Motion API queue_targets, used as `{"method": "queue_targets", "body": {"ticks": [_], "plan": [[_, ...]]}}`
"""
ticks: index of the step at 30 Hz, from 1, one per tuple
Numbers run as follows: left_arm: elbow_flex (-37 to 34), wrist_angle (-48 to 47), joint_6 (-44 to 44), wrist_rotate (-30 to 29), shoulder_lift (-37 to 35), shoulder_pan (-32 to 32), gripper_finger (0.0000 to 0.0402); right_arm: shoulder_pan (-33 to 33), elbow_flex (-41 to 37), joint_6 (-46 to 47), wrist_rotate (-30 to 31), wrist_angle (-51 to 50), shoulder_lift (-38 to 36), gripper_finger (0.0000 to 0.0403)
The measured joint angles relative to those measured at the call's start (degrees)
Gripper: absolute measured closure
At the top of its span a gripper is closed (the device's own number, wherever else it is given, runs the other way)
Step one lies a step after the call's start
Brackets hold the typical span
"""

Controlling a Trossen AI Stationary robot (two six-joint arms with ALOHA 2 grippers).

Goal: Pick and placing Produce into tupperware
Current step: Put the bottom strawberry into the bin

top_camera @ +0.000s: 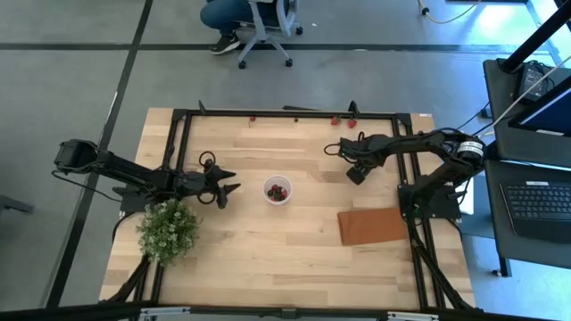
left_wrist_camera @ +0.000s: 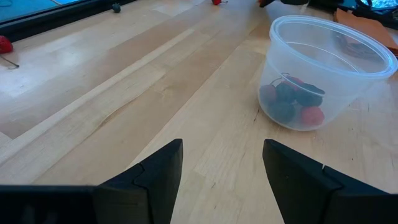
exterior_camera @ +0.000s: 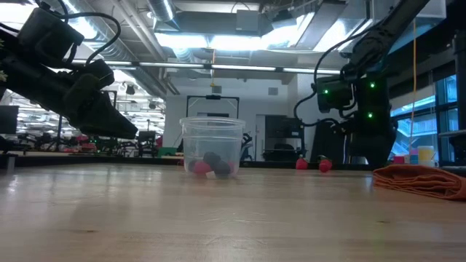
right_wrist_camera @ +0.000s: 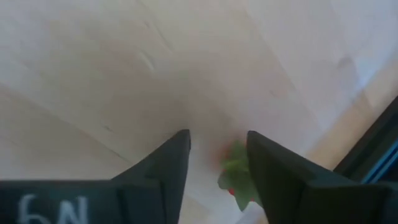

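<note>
The tupperware (top_camera: 277, 190), a small clear round cup, stands at the table's middle with red and dark produce (left_wrist_camera: 292, 99) in its bottom. My left gripper (top_camera: 227, 190) stands open just left of the cup, nothing between its fingers (left_wrist_camera: 158, 171). More red produce (top_camera: 335, 120) lies along the far edge. My right gripper (top_camera: 334, 150) points down at the table's far right part. In the right wrist view a red piece with green leaves (right_wrist_camera: 236, 177) lies in the gap of my right gripper (right_wrist_camera: 217, 135), close against one finger (right_wrist_camera: 267, 168). My right gripper comes from above, pointing steeply down, with the red, green-leaved piece (right_wrist_camera: 235, 171) on the table between its fingers. A gap shows on the other side of the piece. Whether the nearer finger touches it, I cannot tell.
A leafy green bush with white flowers (top_camera: 168, 230) stands near the left arm. A reddish-brown mat (top_camera: 372, 226) lies at the near right. A black frame (top_camera: 268, 112) borders the table. A person on a chair (top_camera: 259, 22) is beyond the far edge.
</note>
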Motion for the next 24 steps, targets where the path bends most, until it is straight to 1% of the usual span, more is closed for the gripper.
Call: {"method": "queue_targets", "body": {"ticks": [8,14,16,20,24], "plan": [[0.0,0.0,0.0,0.0,0.0,0.0,0.0187,0.0,-0.1,1.0,-0.4,0.0,0.1,0.0327],[0.0,0.0,0.0,0.0,0.0,0.0,0.0187,-0.2,-0.4,0.9,0.4,-0.6,0.3,0.0390],[0.0,0.0,0.0,0.0,0.0,0.0,0.0187,-0.1,-0.4,1.0,0.3,-0.5,0.3,0.0397],[0.0,0.0,0.0,0.0,0.0,0.0,0.0187,-0.1,-0.4,2.5,0.0,-0.5,0.3,0.0386],[0.0,0.0,0.0,-0.5,0.0,0.0,0.0187,-0.2,-0.2,5.2,-4.5,-0.5,0.1,0.0383]]}}
